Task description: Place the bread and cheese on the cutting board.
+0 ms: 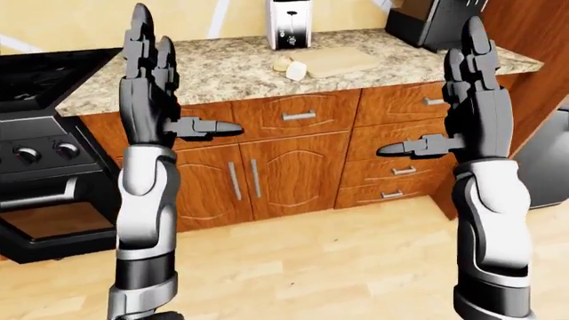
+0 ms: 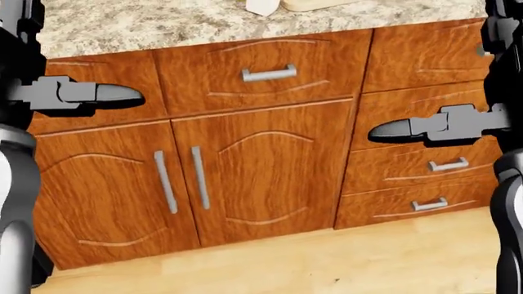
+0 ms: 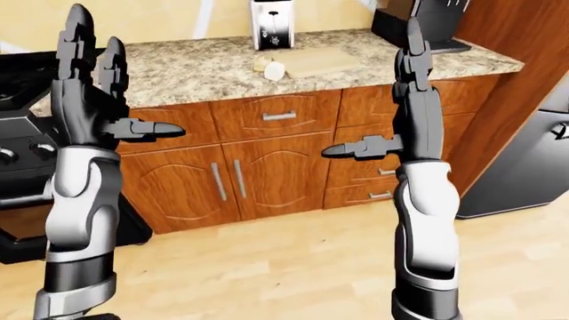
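Standing: we faced the cabinets (image 1: 267, 167) with both arms raised; nothing was in our grasp
Left hand (image 1: 153, 93): fingers spread wide and upright, thumb pointing right; empty
Right hand (image 1: 475, 93): fingers wide and upright, thumb pointing left; empty
Board (image 1: 341, 61): lay on the counter (image 1: 205, 73), right of the toaster (image 1: 288, 25)
Bread and cheese: two pale pieces (image 1: 291, 67) just left of the board; we could not tell which was which
Stove (image 1: 40, 153): at the left edge
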Robot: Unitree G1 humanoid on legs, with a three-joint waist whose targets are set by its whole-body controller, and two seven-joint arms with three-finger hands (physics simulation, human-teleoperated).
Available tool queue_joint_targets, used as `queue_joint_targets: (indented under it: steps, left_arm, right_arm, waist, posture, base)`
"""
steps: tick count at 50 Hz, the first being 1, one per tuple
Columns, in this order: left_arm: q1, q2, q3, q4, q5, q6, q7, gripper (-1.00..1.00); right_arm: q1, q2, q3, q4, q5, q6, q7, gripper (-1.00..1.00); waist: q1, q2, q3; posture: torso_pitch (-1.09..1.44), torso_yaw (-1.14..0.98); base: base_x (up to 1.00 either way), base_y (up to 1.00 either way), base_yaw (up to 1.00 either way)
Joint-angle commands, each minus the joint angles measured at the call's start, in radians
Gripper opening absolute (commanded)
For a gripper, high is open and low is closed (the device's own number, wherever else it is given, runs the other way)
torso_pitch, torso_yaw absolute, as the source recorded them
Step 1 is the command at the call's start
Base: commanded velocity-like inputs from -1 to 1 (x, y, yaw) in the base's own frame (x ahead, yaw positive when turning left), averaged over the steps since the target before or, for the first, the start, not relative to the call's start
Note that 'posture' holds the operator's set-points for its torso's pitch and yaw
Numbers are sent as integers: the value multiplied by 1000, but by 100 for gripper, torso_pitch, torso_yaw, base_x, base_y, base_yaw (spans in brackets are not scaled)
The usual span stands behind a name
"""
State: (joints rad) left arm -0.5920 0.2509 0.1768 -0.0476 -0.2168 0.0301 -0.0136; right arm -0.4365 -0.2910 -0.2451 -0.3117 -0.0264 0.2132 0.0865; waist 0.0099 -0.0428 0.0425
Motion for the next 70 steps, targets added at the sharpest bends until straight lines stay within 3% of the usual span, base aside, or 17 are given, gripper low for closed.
queue_joint_targets:
  steps: [1, 11, 12, 14, 24, 28, 29, 32, 40, 44, 45, 46, 54, 58, 59, 62, 70]
  left_arm:
    - [-28, 14, 16, -36, 0, -31, 6, 100]
    - [-25, 12, 14, -42, 4, -37, 2, 100]
    - [-25, 12, 13, -44, 4, -37, 1, 100]
    - [-23, 12, 13, -47, 5, -37, 1, 100]
    - [-29, 14, 15, -30, 13, -54, 1, 100]
    - [-27, 14, 15, -29, 8, -54, -2, 100]
    - [-33, 16, 18, -24, 6, -49, 3, 100]
    - [-25, 10, 11, -32, 12, -50, 6, 100]
    - [-22, 8, 10, -23, 25, -64, -4, 100]
    - [-19, 7, 8, -13, 33, -74, -5, 100]
    - [-23, 7, 9, -10, 34, -73, -4, 100]
    - [-25, 7, 10, -10, 32, -70, -3, 100]
    - [-11, -1, 6, -16, 35, -68, -4, 100]
    - [-11, -1, 7, -28, 30, -57, -7, 100]
    - [-11, -1, 6, -31, 30, -56, -7, 100]
    - [-8, -2, 5, -35, 31, -57, -8, 100]
    - [-2, -3, 5, -40, 34, -59, -11, 100]
  right_arm:
    - [-25, -4, 2, -24, 2, -30, 0, 100]
    - [-47, -10, 3, -56, 4, 23, 9, 100]
    - [-53, -13, 3, -63, 8, 38, 11, 100]
    - [-19, 0, 5, -44, 3, -16, 7, 100]
    - [-9, 7, 8, -34, 6, -30, 4, 100]
    - [-46, -5, 8, -50, 8, 24, 9, 100]
    - [-9, 9, 12, -30, 3, -34, 7, 100]
    - [-31, 0, 11, -44, 4, 8, 12, 100]
    - [-25, 7, 18, -47, -4, -3, 20, 100]
    - [-18, 11, 16, -44, -4, -9, 23, 100]
    - [-11, 14, 19, -47, -6, -12, 23, 100]
    - [20, 28, 23, -22, -11, -70, 20, 100]
    - [-12, 17, 17, -39, -5, -14, 21, 100]
    - [-3, 23, 21, -35, -7, -30, 23, 100]
    - [-10, 20, 20, -39, -6, -17, 23, 100]
    - [-9, 20, 20, -43, -6, -15, 24, 100]
    - [19, 31, 25, -38, -10, -49, 27, 100]
  waist:
    - [5, -5, -14]
    - [-17, 99, -26]
    - [-13, 77, -28]
    - [-22, 111, 10]
    - [11, 41, -12]
    - [18, -53, -38]
    - [5, -8, -22]
    - [-2, -21, -16]
    - [-18, 47, -11]
    - [-26, 130, -64]
    - [-10, 98, -23]
    - [-18, 117, -11]
    - [7, 50, -18]
    - [10, -38, -42]
    - [4, 1, -29]
    - [-8, -13, -24]
    - [-20, 78, -16]
  posture:
    - [0, 0]
    - [0, 0]
    - [0, 0]
    - [0, 0]
    - [0, 0]
    - [0, 0]
    - [0, 0]
    - [0, 0]
    - [0, 0]
    - [0, 0]
    - [0, 0]
    - [0, 0]
    - [0, 0]
    - [0, 0]
    - [0, 0]
    - [0, 0]
    - [0, 0]
  base:
    - [31, 0, 0]
    - [30, 0, 0]
    - [40, -27, 0]
    - [40, -21, 0]
    - [35, -7, 0]
    - [32, -2, 0]
    - [31, 0, 0]
    - [33, 0, 0]
    - [33, 0, 0]
    - [28, 0, 0]
    - [23, 0, 0]
    - [24, 0, 0]
    - [23, 0, 0]
    - [23, 0, 0]
    - [23, 0, 0]
    - [23, 0, 0]
    - [23, 0, 0]
